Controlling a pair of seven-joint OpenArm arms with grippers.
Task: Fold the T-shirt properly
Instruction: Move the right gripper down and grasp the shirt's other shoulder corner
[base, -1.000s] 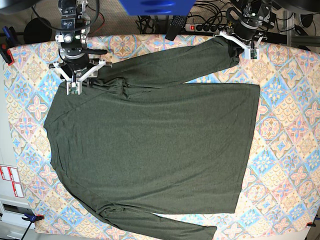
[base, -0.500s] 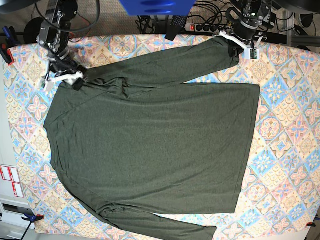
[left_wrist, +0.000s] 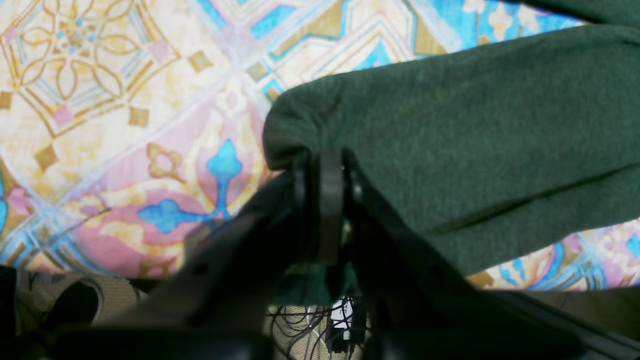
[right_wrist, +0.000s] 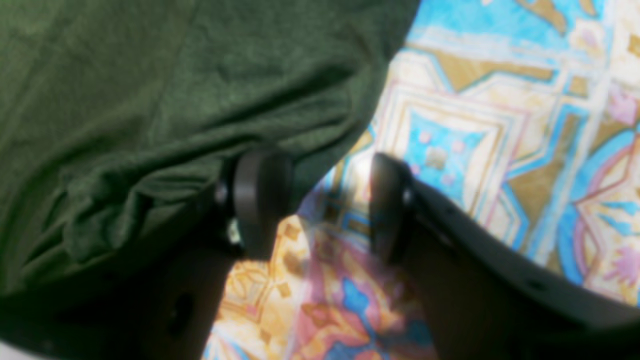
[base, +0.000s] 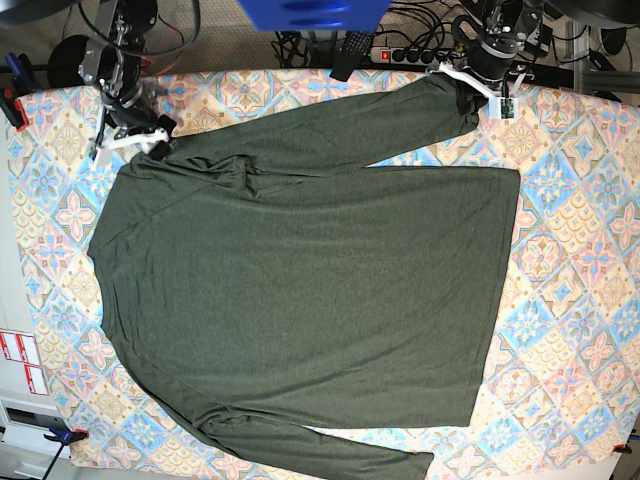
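Observation:
The T-shirt lies spread flat on the patterned tablecloth, dark olive green, its upper long sleeve stretched toward the back right and its lower sleeve along the front edge. My left gripper is shut on the upper sleeve's cuff; in the left wrist view the black fingertips pinch the cuff's edge, with the sleeve running off to the right. My right gripper is at the shirt's back left shoulder. In the right wrist view it stands open, one finger against the fabric edge, tablecloth showing between the jaws.
The tablecloth shows bare to the right of the hem and along the left edge. Behind the table are a blue object, a power strip with cables and both arm bases. Red-and-white labels sit at the left edge.
My right arm swung left and back off the shoulder and its jaws widened. The shoulder fabric lies about where it did. The left arm and cuff have not moved.

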